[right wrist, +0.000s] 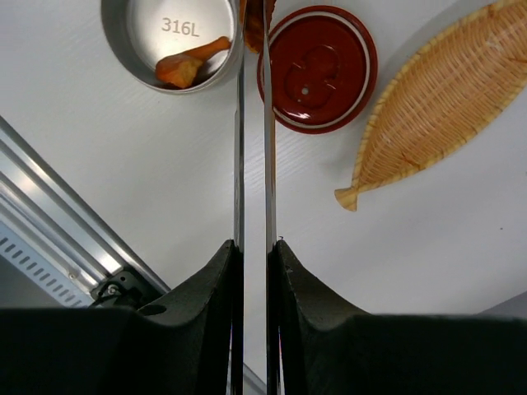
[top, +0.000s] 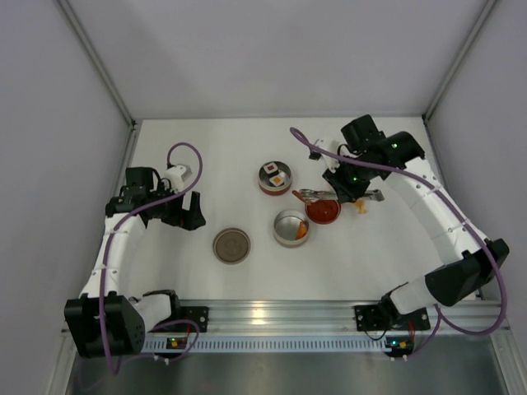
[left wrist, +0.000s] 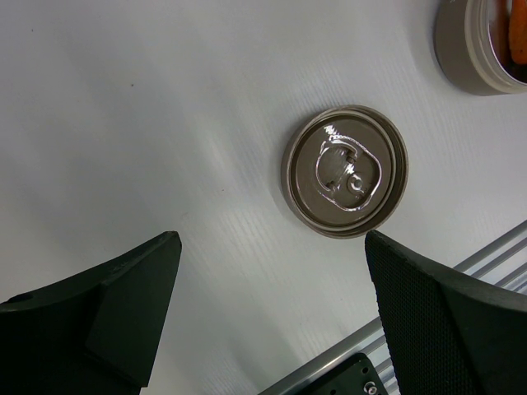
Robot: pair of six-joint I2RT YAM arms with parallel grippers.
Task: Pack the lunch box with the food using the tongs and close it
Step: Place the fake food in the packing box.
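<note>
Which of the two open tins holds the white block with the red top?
The red-walled tin, the rear one in the top view; the silver tin in front of it holds only orange pieces.

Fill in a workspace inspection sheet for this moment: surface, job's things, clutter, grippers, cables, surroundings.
Surface: white table, no spills seen.
Job's things: steel tin holds an orange chunk. The red tin holds a white block with a red top. The tongs have an orange piece between their tips at the steel tin's rim. The red lid and silver lid lie on the table, off the tins.
Clutter: wicker boat-shaped tray, empty where seen.
Grippers: left gripper open, near the silver lid; right gripper shut on the tongs.
Cables: purple cables loop off both arms.
Surroundings: white walls; aluminium rail.
</note>
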